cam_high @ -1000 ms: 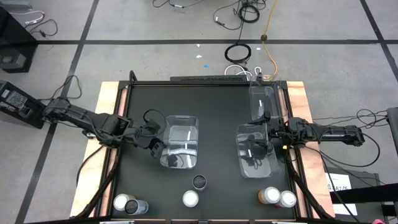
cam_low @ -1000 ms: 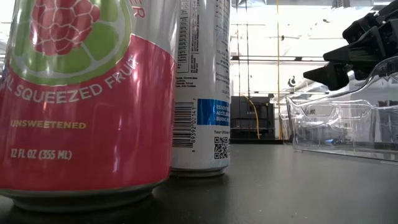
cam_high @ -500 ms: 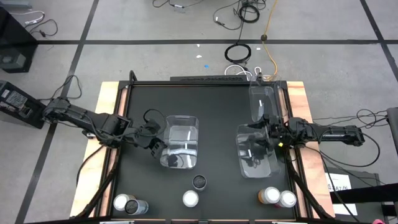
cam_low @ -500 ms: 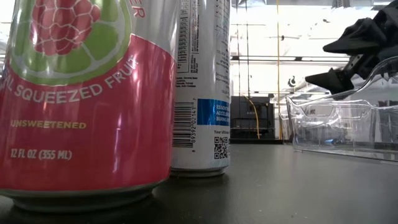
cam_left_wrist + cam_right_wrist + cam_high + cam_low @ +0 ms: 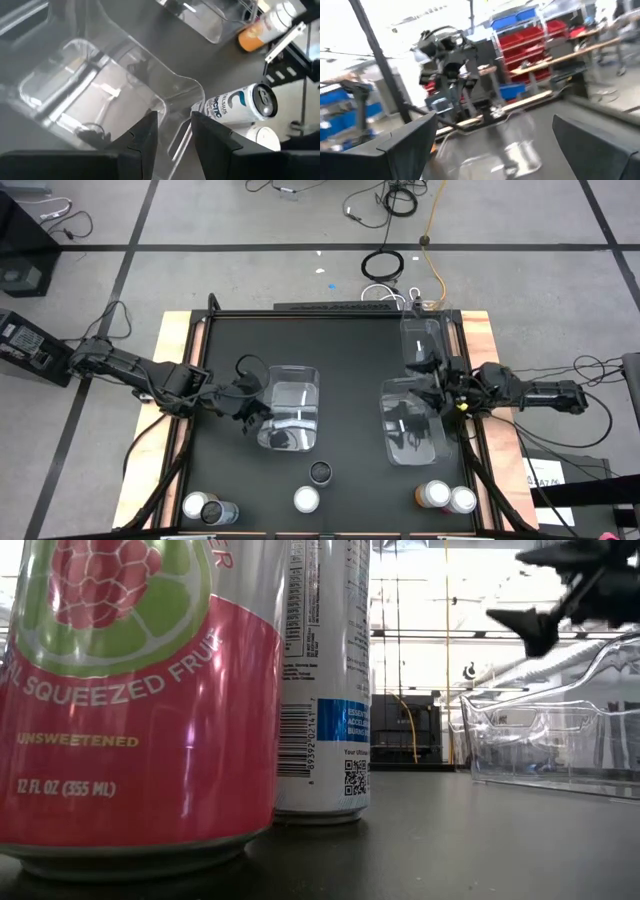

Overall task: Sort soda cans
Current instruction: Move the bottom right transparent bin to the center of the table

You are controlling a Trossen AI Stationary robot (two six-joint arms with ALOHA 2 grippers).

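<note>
Bins, no soda cans inside; l. gripper above bin rim.

Pink can, white can, clear bins

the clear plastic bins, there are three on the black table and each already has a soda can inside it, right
Not quite. Three clear rectangular plastic bins sit on the black table, but none holds a can. The high view shows the small cylindrical soda cans all standing along the near edge.
</note>
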